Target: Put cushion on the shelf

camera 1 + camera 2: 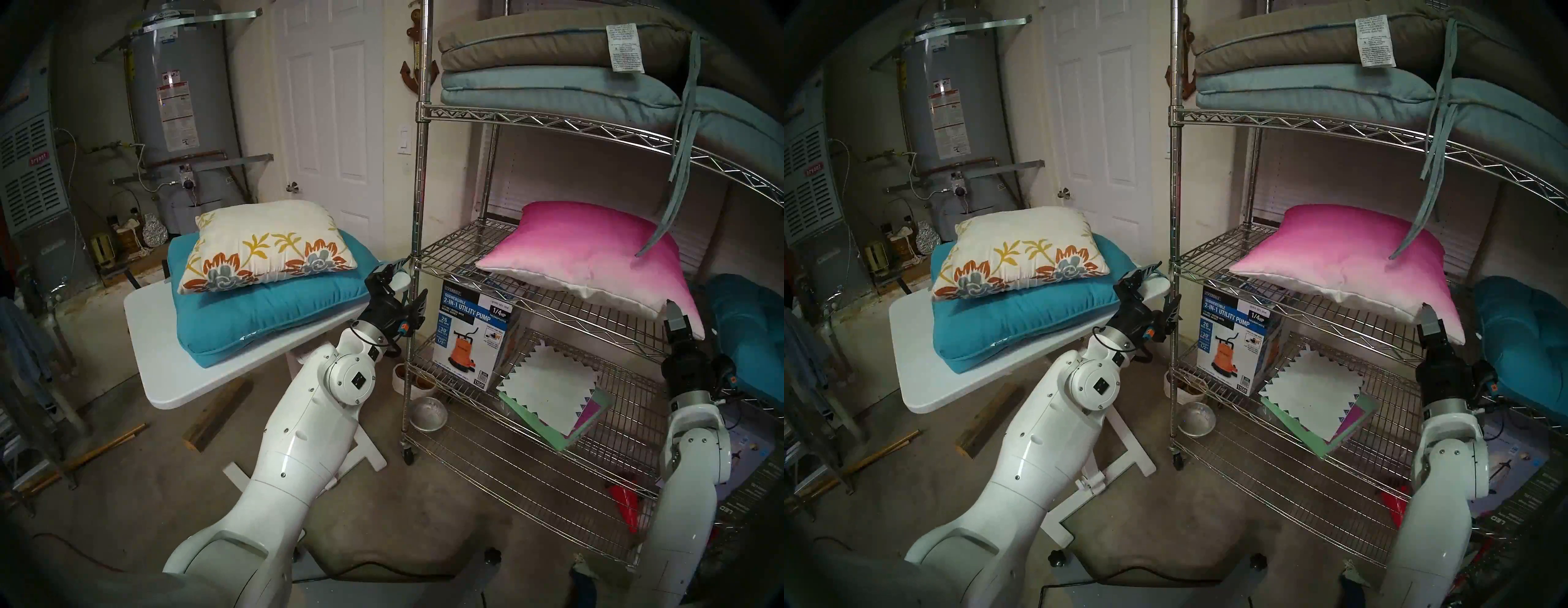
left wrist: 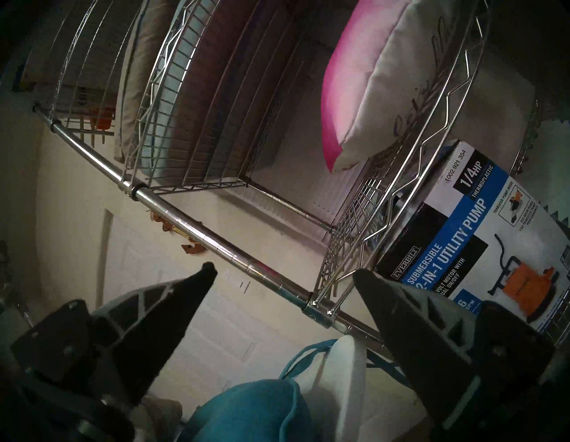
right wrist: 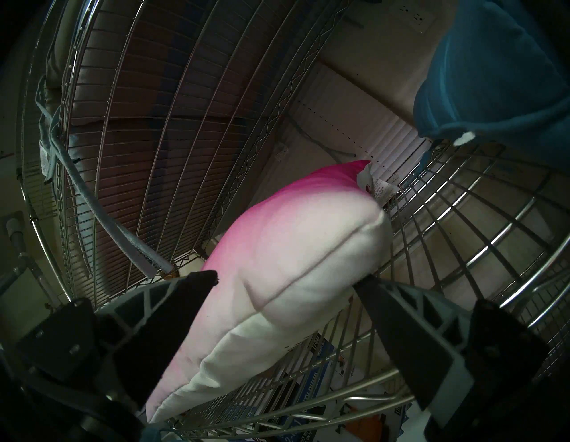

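The cream cushion (image 1: pixel 267 250) with orange-and-grey flowers lies on top of a teal cushion (image 1: pixel 263 314) on a white table (image 1: pixel 161 365), left of the chrome wire shelf (image 1: pixel 419 178). My left gripper (image 1: pixel 403 288) stands open and empty beside the teal cushion's right corner, close to the shelf's front left post (image 2: pixel 191 228). It touches neither cushion. My right gripper (image 1: pixel 674 316) is at the front right of the shelf's middle tier, open. In the right wrist view its fingers (image 3: pixel 401 311) stand wide on either side of the pink pillow's (image 3: pixel 277 277) white edge.
The pink-to-white pillow (image 1: pixel 585 250) fills the right of the middle tier; its left part is bare wire. Folded seat cushions (image 1: pixel 551 63) fill the tier above. A pump box (image 1: pixel 471 335) and paper sheets sit below. A metal bowl (image 1: pixel 427 414) stands on the bottom tier by the post.
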Motion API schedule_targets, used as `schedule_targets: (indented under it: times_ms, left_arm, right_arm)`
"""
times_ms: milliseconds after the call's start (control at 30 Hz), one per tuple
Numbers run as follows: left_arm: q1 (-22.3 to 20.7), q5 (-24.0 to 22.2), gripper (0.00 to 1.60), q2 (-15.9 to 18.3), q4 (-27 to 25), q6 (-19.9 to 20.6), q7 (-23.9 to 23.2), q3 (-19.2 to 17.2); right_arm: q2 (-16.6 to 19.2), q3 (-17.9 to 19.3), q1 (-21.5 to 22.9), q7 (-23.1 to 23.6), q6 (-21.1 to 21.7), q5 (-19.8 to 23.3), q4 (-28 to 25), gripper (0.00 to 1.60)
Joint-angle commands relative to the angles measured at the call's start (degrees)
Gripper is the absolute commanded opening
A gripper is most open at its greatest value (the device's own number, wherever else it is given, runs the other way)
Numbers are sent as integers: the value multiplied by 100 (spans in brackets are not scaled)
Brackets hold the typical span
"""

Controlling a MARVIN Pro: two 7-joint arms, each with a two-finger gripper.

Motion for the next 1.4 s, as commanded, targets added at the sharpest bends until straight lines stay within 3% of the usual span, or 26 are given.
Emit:
schedule_targets:
  times_ms: [0, 167, 200, 300, 333, 367, 567, 800, 833, 867, 1367]
  left_arm:
    - [-635, 168, 160, -330, 327, -124, 124, 68]
    - [-847, 264, 160, -448, 590, -183, 180, 130]
    - [-1060, 244, 160, -439, 813, -223, 208, 213]
    - [-976, 378, 160, -577, 723, -210, 204, 172]
    - [-1217, 350, 160, -555, 984, -256, 245, 262]
    - [-1081, 425, 160, -635, 853, -230, 233, 197]
    - [-1374, 523, 160, -798, 1170, -292, 296, 285]
    - [-1861, 614, 160, -944, 1847, -459, 493, 422]
    - [-1739, 678, 160, -997, 1732, -446, 490, 358]
    - [-1937, 643, 160, -987, 1973, -501, 556, 436]
    - [-2419, 851, 160, -1118, 2792, -811, 1095, 533]
  right_arm:
    - [30, 9, 54, 26, -27, 9, -136, 160]
    - [30, 9, 54, 26, -27, 9, -135, 160]
    - [30, 9, 54, 26, -27, 10, -134, 160]
    - [31, 9, 54, 26, -27, 10, -133, 160]
    - [31, 8, 54, 26, -27, 10, -133, 160]
    - [31, 8, 54, 26, -28, 10, -133, 160]
    - [32, 8, 54, 26, -28, 11, -132, 160]
    - [31, 8, 52, 25, -29, 11, -137, 160]
    - [31, 8, 52, 25, -29, 11, -138, 160]
    - [31, 8, 52, 25, -29, 11, -138, 160]
    - [29, 8, 50, 22, -31, 12, -144, 160]
